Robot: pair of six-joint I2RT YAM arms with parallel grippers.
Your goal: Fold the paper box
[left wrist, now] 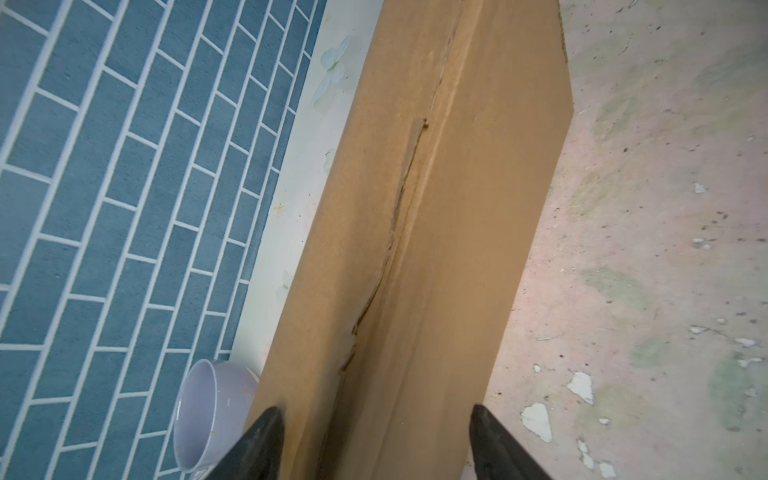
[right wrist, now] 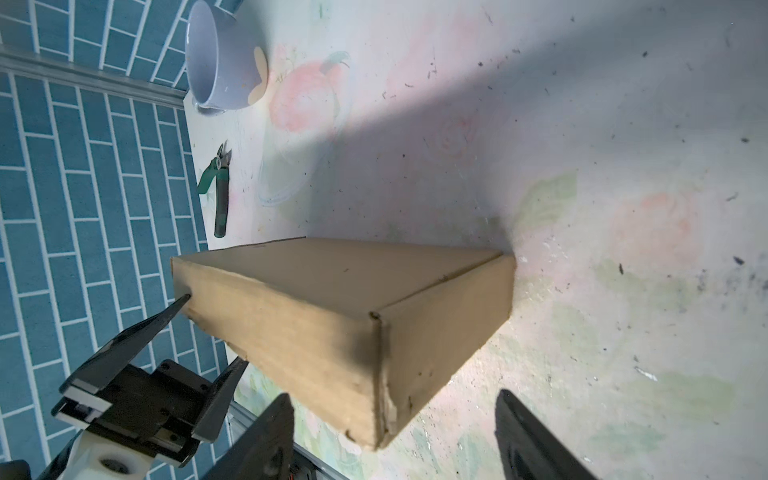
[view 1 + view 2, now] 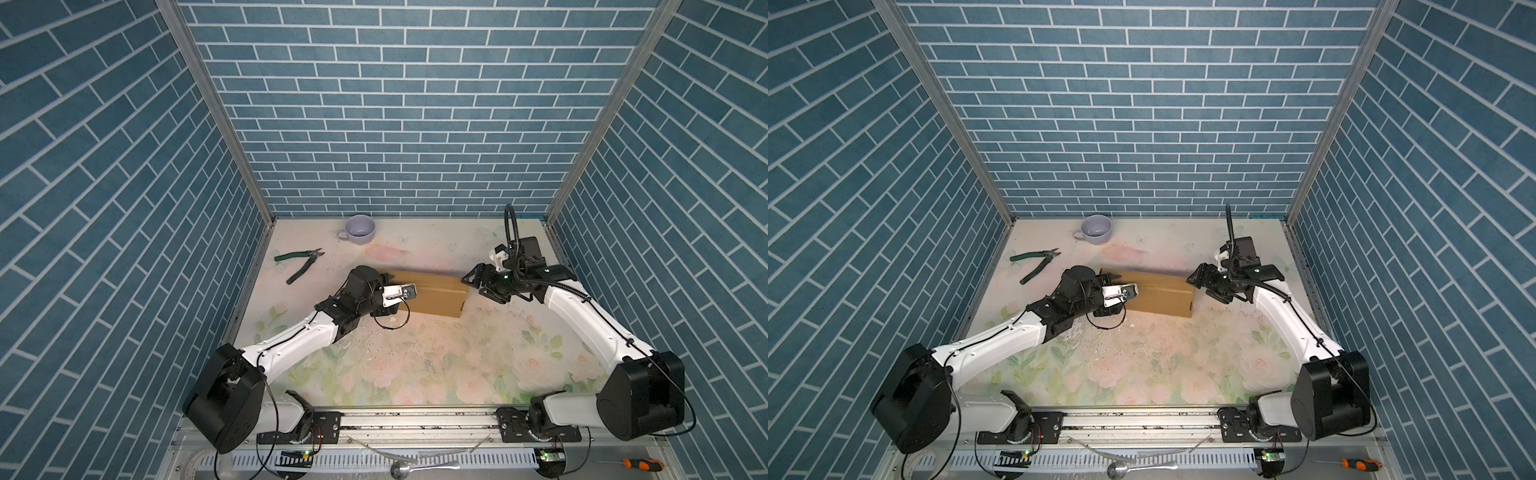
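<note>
The box (image 3: 432, 295) lies folded shut on the table (image 3: 415, 365), at the centre of both top views. The left gripper (image 2: 215, 329) sits at its left end, jaws spread wide, fingertips (image 2: 187, 297) touching the end wall without clamping it. The right gripper (image 3: 473, 284) is just off the right end, jaws wide apart, gripping nothing. The cup (image 3: 360, 228) and pliers (image 3: 299, 262) lie apart, upper left of the box.

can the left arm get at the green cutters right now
Likely yes: the green-handled cutters lie on bare table beside the left gripper, nothing between. Its jaws stand open at the end of the paper box; it need only swing over.
</note>
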